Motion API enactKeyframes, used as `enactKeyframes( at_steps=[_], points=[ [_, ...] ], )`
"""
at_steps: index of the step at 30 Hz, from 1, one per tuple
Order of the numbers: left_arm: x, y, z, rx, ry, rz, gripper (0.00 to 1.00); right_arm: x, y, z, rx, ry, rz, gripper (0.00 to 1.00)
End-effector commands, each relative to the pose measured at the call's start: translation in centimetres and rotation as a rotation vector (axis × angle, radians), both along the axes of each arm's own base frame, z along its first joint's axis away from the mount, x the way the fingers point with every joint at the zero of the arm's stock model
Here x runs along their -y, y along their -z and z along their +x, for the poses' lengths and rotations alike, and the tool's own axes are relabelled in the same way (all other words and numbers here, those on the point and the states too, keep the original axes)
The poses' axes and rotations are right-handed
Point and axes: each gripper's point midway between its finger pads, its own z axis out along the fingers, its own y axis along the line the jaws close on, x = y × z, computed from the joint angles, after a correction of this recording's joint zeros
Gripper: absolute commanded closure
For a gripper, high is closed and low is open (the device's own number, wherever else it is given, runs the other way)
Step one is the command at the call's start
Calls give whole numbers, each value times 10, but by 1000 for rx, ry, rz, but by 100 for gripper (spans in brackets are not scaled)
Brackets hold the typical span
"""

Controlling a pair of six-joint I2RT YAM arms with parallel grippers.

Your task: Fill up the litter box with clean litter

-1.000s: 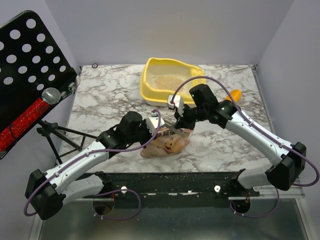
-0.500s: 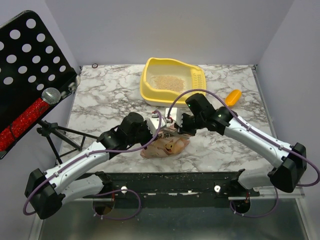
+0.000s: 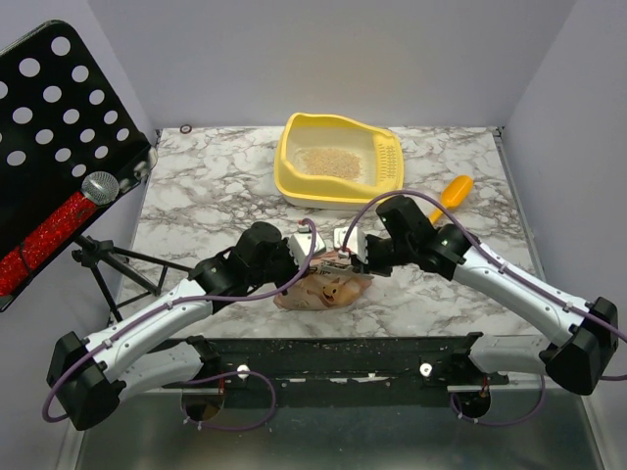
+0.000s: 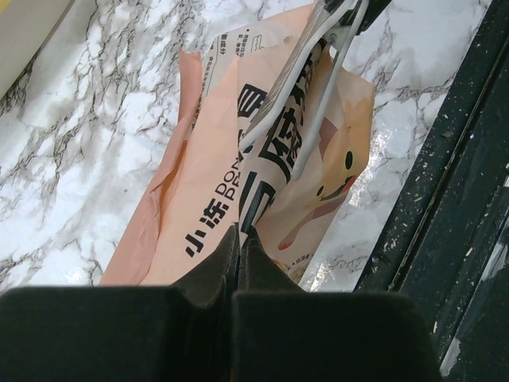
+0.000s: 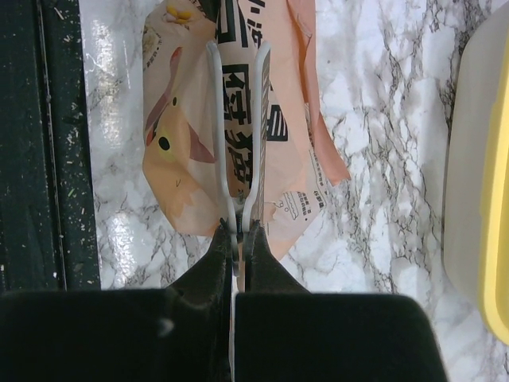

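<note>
Your left hand (image 3: 315, 257) gripped the paper bag (image 3: 328, 290) at its top edge, and your right hand held a two-pronged metal tool over the bag's top. Over the last second your right arm drew back from the litter box (image 3: 294, 192), uncovering the scoop (image 3: 453, 190) beside it. The box sat on the tabletop (image 3: 196, 186) beyond the bag, clean litter (image 3: 328, 162) inside.
</note>
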Motion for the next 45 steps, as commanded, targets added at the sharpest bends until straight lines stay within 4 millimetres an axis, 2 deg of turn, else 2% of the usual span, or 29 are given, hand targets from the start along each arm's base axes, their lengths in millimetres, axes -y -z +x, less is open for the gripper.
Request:
enactKeyframes(
  at_steps=[1, 6, 14, 19, 20, 21, 22, 24, 31, 33, 34, 36, 42, 45],
  points=[
    [-3, -25, 11, 88, -48, -41, 100, 11, 20, -9, -86, 11, -86, 100],
    [-1, -27, 7, 98, -30, -46, 100, 8, 21, -4, -96, 15, -102, 100],
    [-2, -25, 8, 100, -38, -34, 100, 9, 39, -15, -161, -10, -150, 100],
    [-2, -25, 9, 103, -42, -31, 100, 4, 33, -14, -160, -10, -124, 100],
    [-2, -26, 9, 103, -42, -33, 100, 4, 33, -13, -164, 0, -124, 97],
    [-2, -26, 9, 103, -42, -33, 100, 3, 31, -13, -169, 8, -121, 89],
    [-2, -26, 9, 103, -42, -33, 100, 3, 31, -14, -182, 12, -125, 78],
    [-3, -26, 9, 107, -43, -34, 99, 2, 30, -13, -193, 27, -120, 65],
    [-3, -26, 10, 110, -46, -33, 96, -8, 13, -4, -153, 65, -52, 43],
    [-3, -26, 10, 109, -47, -34, 94, -9, 4, 2, -122, 85, -25, 11],
    [-3, -26, 10, 109, -47, -34, 93, -9, -2, 5, -101, 97, -13, 1],
    [-4, -26, 10, 111, -51, -32, 89, -8, -14, 10, -63, 126, 17, 0],
    [-3, -30, 11, 118, -54, -42, 64, -10, -58, 13, 31, 167, 168, 0],
    [-4, -34, 10, 127, -51, -48, 58, -6, -83, 19, 71, 253, 255, 0]
  ],
)
